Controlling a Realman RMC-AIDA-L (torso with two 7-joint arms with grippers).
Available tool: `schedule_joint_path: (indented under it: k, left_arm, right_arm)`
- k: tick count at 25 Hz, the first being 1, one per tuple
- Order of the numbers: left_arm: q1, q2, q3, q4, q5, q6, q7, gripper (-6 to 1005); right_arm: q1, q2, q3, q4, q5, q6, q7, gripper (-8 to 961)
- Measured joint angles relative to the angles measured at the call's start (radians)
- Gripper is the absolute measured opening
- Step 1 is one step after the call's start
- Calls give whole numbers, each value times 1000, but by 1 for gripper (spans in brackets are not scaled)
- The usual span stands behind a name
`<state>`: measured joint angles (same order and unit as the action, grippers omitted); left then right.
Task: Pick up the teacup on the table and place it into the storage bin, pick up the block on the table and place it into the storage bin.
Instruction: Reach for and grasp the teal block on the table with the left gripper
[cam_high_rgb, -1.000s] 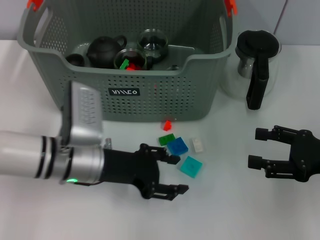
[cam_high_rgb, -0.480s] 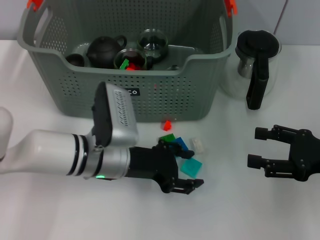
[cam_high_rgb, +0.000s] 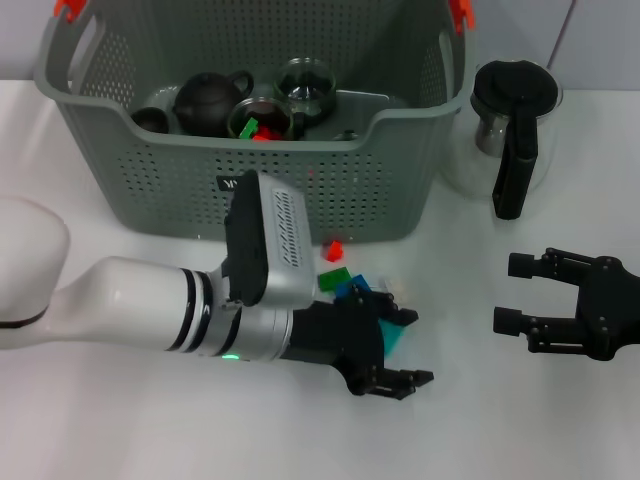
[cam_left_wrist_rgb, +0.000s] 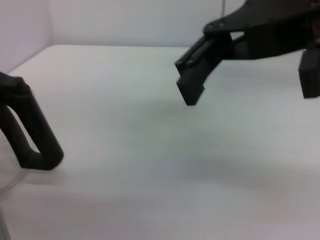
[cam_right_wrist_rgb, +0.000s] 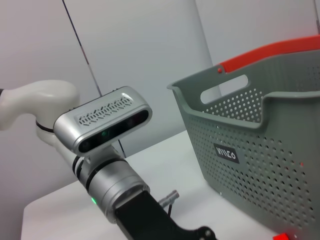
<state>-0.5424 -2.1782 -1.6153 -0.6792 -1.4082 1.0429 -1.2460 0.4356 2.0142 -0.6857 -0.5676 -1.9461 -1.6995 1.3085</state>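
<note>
From the head view, my left end effector (cam_high_rgb: 392, 352) sits low over the bench (cam_high_rgb: 120, 440), fingers spread, right above the cluster of small blocks in front of the storage bin (cam_high_rgb: 300, 190). My wrist covers most of them: I see a corner of the teal block (cam_high_rgb: 400, 335), a bit of the blue block (cam_high_rgb: 352, 290), the green block (cam_high_rgb: 334, 277) and, nearer the bin wall, a tiny red block (cam_high_rgb: 334, 250). They look like light, rigid plastic tiles with smooth faces, so I judge they will not crush but could skid or flip; pinching across two opposite flat edges, low down, seems safest. Teaware already lies in the bin: a dark teapot (cam_high_rgb: 212, 100) and glass cups (cam_high_rgb: 308, 82). A glass pitcher (cam_high_rgb: 512, 125) stands beside the bin. My right end effector (cam_high_rgb: 522, 294) hangs apart above the bench, fingers spread.

In the left wrist view I see that right end effector (cam_left_wrist_rgb: 235, 65) across bare bench, plus the pitcher's black handle (cam_left_wrist_rgb: 30, 130); no block shows.

The right wrist view shows the bin (cam_right_wrist_rgb: 260, 145) and my left arm (cam_right_wrist_rgb: 107, 150) beside it.
</note>
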Motion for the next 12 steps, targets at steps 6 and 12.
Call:
schedule_joint_path:
  k: [6,12]
  left_arm:
    - [-5,3,17,19,7,-23,-17,707]
    - [-20,5,28,57,8,-45,-25,707]
  right_arm:
    - [-5,0,0,0,1,0,-2,910]
    - [-6,-1,0,0,3,0,-3,910]
